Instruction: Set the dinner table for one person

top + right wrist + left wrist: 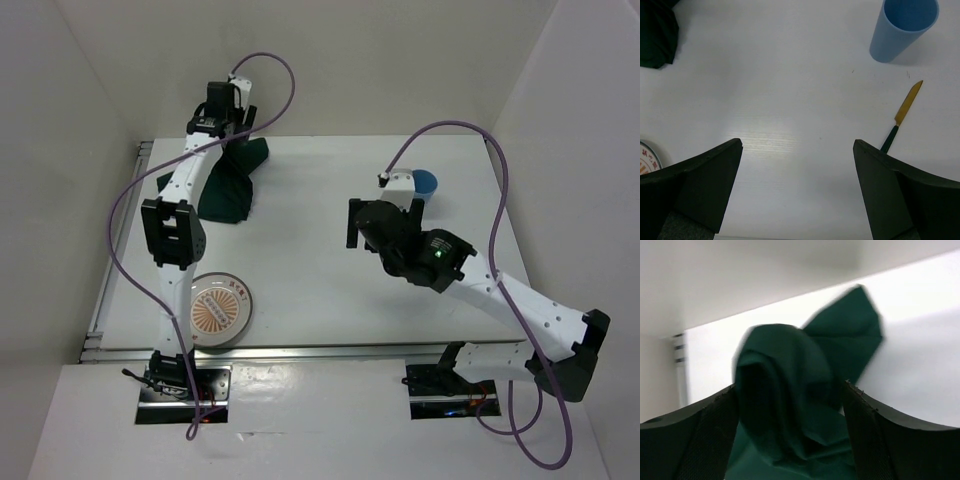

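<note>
The dinner table (330, 290) is a plain white top. A dark green cloth (228, 190) lies bunched at its far left. My left gripper (235, 140) hangs over the cloth's far end. In the left wrist view a raised fold of the cloth (790, 355) fills the gap of the left gripper (789, 385), whose jaws stand wide on either side of it. My right gripper (365, 222) hovers open over the bare middle of the table; in its wrist view the right gripper (797, 142) has nothing between its fingers.
A light blue cup (426, 183) stands at the far right, and the cup (902, 27) has a gold-bladed knife with a dark handle (900, 117) lying near it. A white plate with an orange pattern (218, 308) sits front left. White walls close three sides.
</note>
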